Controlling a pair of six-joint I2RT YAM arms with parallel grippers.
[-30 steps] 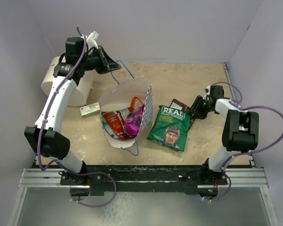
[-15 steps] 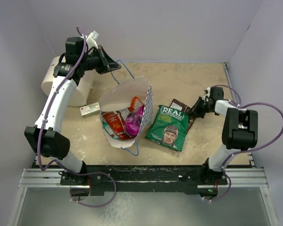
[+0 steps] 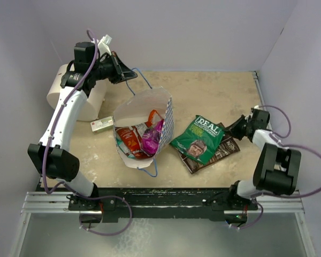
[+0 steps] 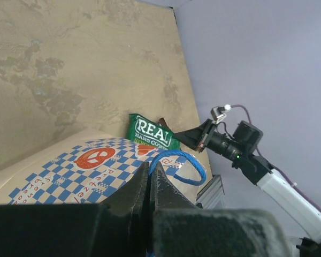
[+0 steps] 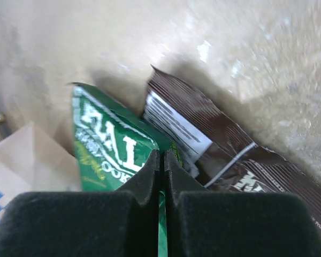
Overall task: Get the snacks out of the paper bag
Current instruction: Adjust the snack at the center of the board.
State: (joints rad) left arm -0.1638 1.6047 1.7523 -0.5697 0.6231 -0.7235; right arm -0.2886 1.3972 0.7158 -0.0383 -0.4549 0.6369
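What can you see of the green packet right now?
The green packet is shiny, crinkly foil with white REAL lettering and a face printed on it. It lies face up on the table, out of the paper bag and to its right, overlapping the dark brown packet. The right hand is shut on its corner.

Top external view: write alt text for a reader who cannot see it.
A white paper bag sits open mid-table, a red-orange packet and a magenta packet inside, the left gripper holding its blue cord handle. Right of it, a green packet, pinched by the right gripper, lies over a dark brown packet.
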